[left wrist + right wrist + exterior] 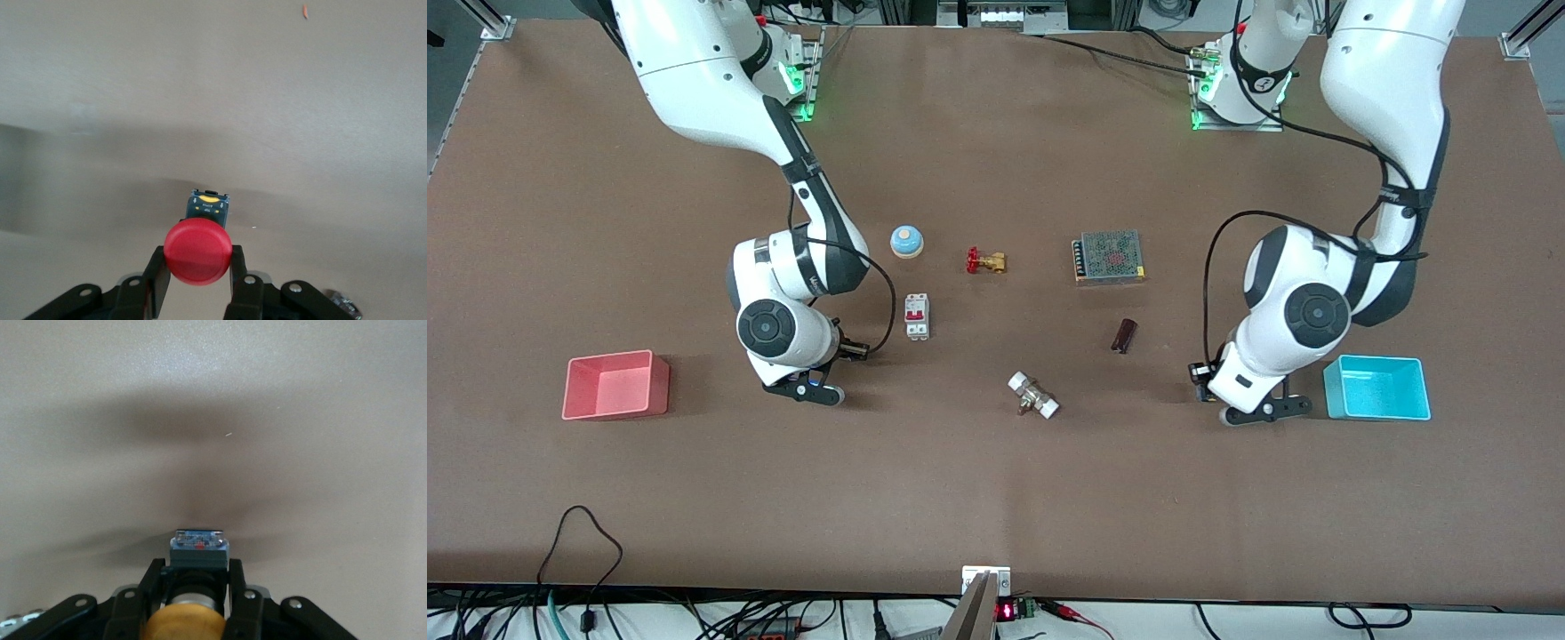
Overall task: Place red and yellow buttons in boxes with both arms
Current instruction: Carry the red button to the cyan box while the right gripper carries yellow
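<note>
The left gripper (198, 280) is squeezing the red button (198, 252) between its two black fingers (158, 277). The round red cap is sitting right between them, and the button's dark body with a yellow mark is sticking out past the cap. This gripper is hanging low over the brown table (996, 498), just beside the cyan box (1376, 388), toward the left arm's end of the table. The button is not showing in the front view, because the left arm (1316, 311) is covering it.

The right gripper (197, 600) is pinching the yellow button (185, 623). Its fingers (148, 590) are pressing on both sides of the button, with the orange-yellow cap close to the camera and the dark body pointing out in front. This gripper is sitting low over the table, near the pink-red box (615, 384) but not touching it, toward the right arm's end. The right arm (783, 311) is hiding this button in the front view too.

Both boxes are open on top and nothing is lying in them.

Between the two arms, a blue bell (906, 240), a brass valve (985, 260), a white switch (917, 316), a metal mesh block (1110, 257), a small dark cylinder (1124, 335) and a white-ended fitting (1033, 395) are resting on the table.
</note>
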Controlling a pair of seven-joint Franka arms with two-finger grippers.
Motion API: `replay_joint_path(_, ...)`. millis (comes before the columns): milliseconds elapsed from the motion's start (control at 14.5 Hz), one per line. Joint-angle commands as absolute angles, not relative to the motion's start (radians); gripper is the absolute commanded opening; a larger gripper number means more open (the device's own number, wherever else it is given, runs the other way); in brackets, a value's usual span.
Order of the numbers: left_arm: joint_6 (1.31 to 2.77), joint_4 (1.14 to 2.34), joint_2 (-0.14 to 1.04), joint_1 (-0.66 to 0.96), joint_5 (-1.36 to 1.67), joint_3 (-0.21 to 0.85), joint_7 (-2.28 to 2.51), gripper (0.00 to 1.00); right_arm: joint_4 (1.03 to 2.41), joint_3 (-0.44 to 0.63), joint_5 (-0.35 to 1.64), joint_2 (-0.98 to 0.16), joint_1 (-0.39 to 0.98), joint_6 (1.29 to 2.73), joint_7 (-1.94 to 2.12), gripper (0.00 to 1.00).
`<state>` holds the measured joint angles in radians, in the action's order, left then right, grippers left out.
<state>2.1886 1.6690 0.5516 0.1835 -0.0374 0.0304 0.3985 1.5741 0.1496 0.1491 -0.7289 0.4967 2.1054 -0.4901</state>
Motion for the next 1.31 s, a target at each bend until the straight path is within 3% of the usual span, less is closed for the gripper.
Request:
replay_joint_path(0,2.145,1.677,0.505,0.137,-0.046,0.032,0.318,0.21,1.569,0.156,0.166,-0.729,0.5,2.097,-0.494,0.29)
replay_joint_path(275,2.137,1.675,0.482,0.052,-0.046,0.032,0.186,0.21,1.551,0.167,0.163,-0.691,0.483,2.094,-0.483,0.29)
replay_joint_path(550,2.131,1.675,0.462,-0.061,-0.046,0.032,0.039,0.21,1.532,0.199,0.143,-0.62,0.382,2.065,-0.453,0.29)
replay_joint_path(963,2.131,1.646,0.459,-0.213,-0.046,0.034,-0.173,0.21,1.482,0.278,0.144,-0.597,0.206,1.93,0.005,0.29)
replay_joint_path(1238,2.137,1.647,0.482,-0.247,-0.043,0.034,-0.222,0.21,1.47,0.284,0.146,-0.62,0.088,1.939,0.224,0.29)
